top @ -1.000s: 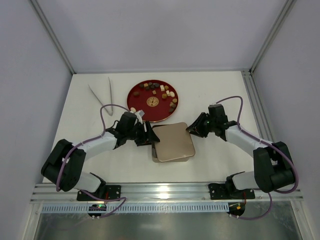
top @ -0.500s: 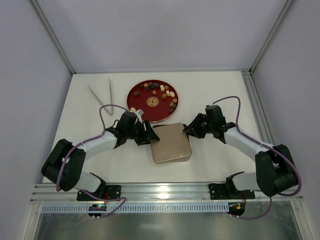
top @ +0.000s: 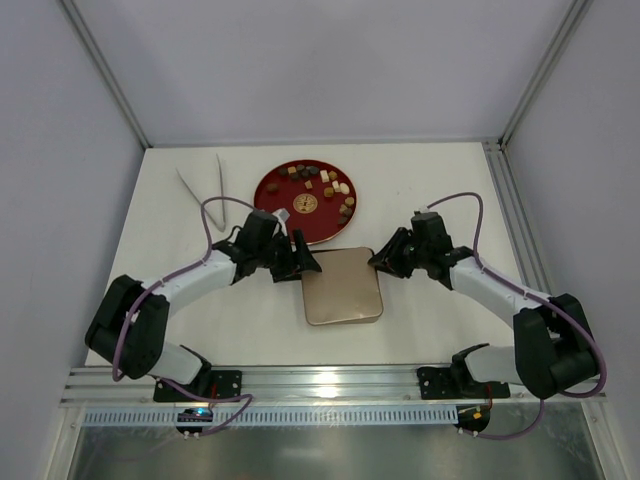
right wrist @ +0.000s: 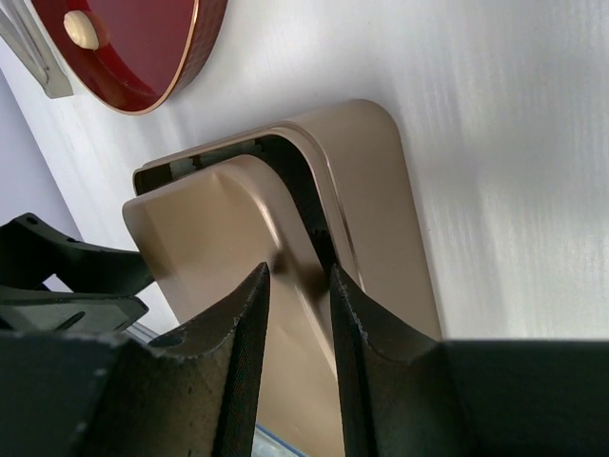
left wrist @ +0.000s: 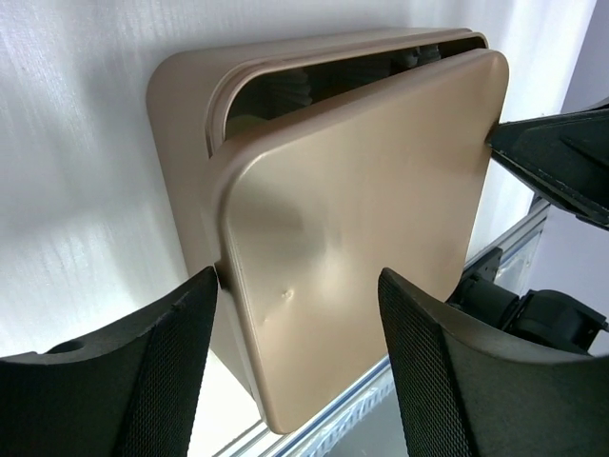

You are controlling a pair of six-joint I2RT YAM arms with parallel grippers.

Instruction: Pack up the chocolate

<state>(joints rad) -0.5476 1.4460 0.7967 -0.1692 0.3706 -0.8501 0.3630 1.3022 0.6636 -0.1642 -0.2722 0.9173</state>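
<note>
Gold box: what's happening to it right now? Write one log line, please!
lid: ajar on gold box | right gripper: pinching lid edge | left gripper: open by lid | chocolate: on red plate

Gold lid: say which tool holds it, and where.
The right tool pinches the lid by its right-hand edge; the left tool stands open at its other edge, gripping nothing.

One each: tin (left wrist: 181, 171), lid (top: 342, 285), plate (top: 322, 225), tongs (top: 192, 188)
</note>
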